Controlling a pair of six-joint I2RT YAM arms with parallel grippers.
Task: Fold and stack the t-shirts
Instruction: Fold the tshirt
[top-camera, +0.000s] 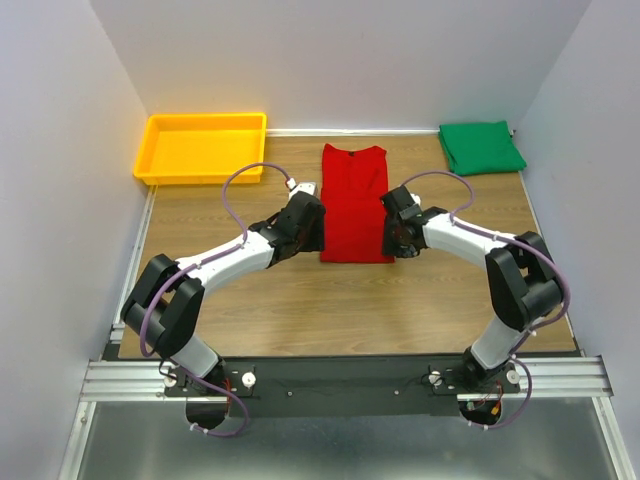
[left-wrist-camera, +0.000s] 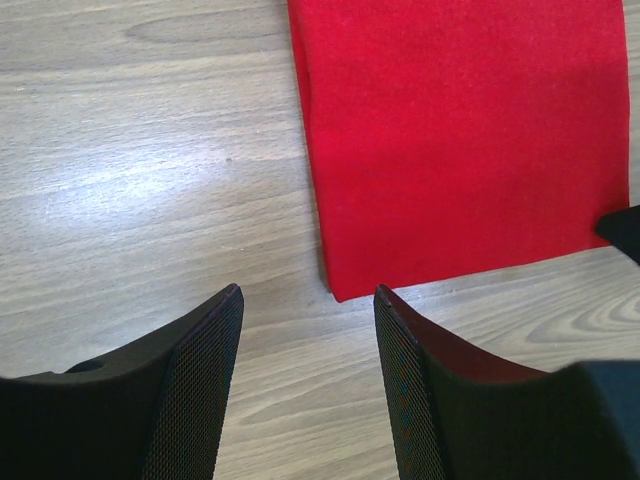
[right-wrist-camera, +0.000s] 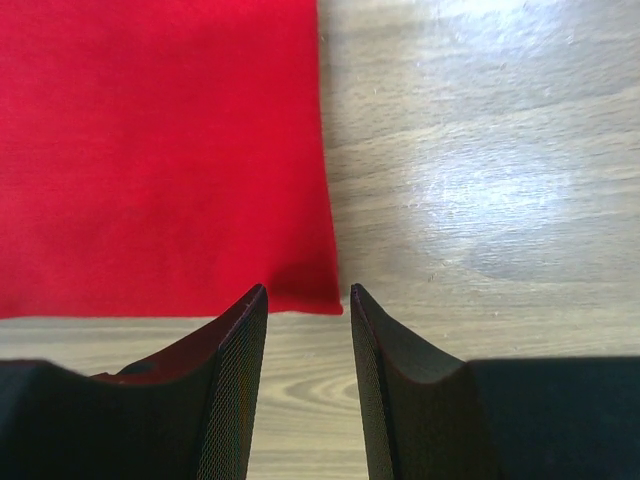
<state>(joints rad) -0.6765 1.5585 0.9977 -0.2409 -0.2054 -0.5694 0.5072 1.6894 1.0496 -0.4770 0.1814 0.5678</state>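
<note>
**Red tee folded to a strip, both hands at its near corners**

Red cloth is what I'm working: the red t-shirt (top-camera: 355, 200) lies flat as a long narrow strip at the middle of the surface (top-camera: 300, 310), its collar end towards the far edge. The green t-shirt (top-camera: 481, 147) sits folded in the far right corner, well apart.

I judge the lengthwise folds done and the crosswise fold in hand. My left hand (left-wrist-camera: 308, 300) hangs over the strip's near left corner, jaws fairly wide and empty. My right hand (right-wrist-camera: 308, 295) hangs over the near right corner, its gap narrower, also empty.

Next I would need both hands to come down, pinch every layer at those corners, and carry the near edge evenly towards the collar. An uneven lift would skew the fold. Stacking with the green tee comes after.

The surface is pale wood grain with some glare. A yellow tray (top-camera: 205, 120) fills the far left corner. Plain pale walls close in three sides.
</note>
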